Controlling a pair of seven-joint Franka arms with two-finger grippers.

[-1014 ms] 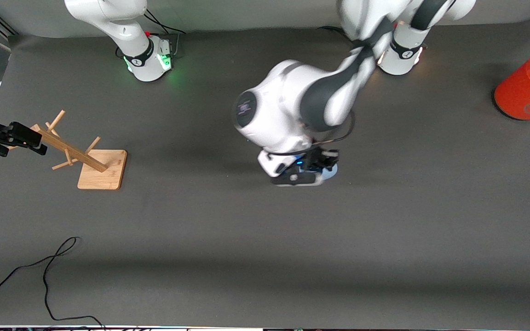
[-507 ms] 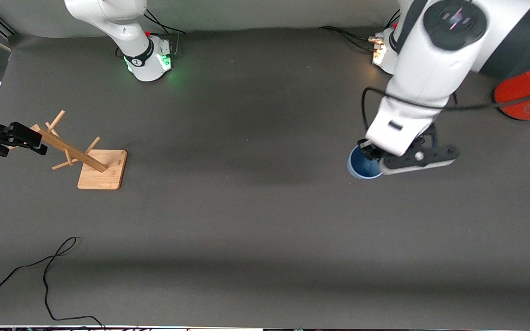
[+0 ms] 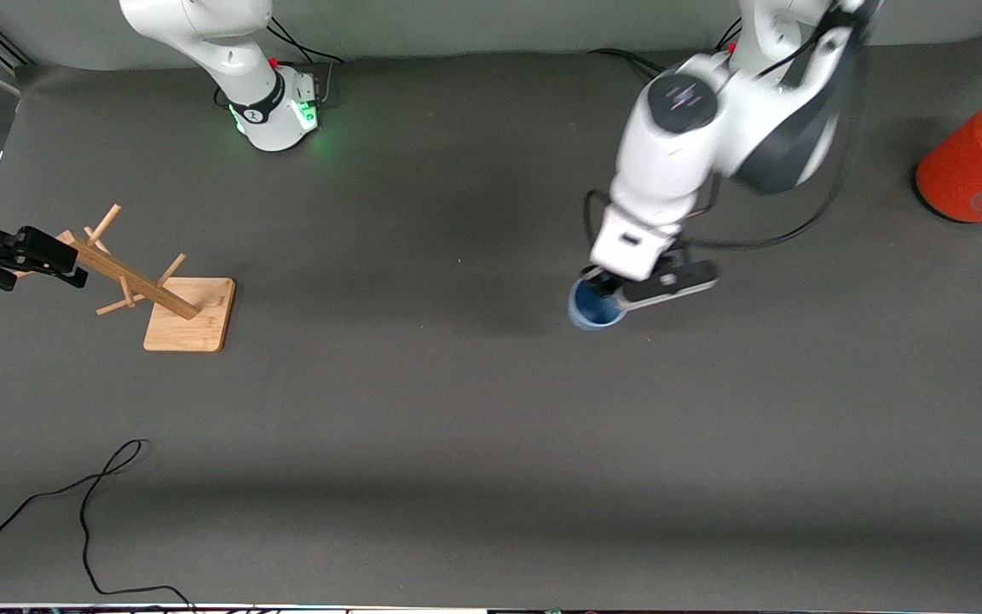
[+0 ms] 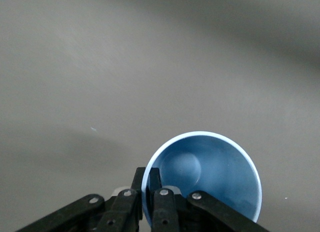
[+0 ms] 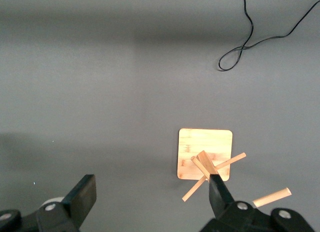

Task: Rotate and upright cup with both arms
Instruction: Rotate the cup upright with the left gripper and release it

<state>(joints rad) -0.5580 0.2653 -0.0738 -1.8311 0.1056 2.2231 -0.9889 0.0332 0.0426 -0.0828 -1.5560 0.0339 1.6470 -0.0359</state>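
Note:
The light-blue cup is mouth up over the middle of the dark mat, and its blue inside shows. My left gripper is shut on the cup's rim, one finger inside the wall and one outside. In the left wrist view the cup opens toward the camera with the gripper pinching its rim. I cannot tell whether the cup's base touches the mat. My right gripper is open and empty, and waits over the top of the wooden rack at the right arm's end. Its fingers stand wide apart.
A wooden peg rack on a square base stands at the right arm's end; it also shows in the right wrist view. An orange canister stands at the left arm's end. A black cable lies near the front edge.
The left arm swung the cup toward its own end of the table, then back toward the middle; the cup's mouth now faces up. The right arm has not moved.

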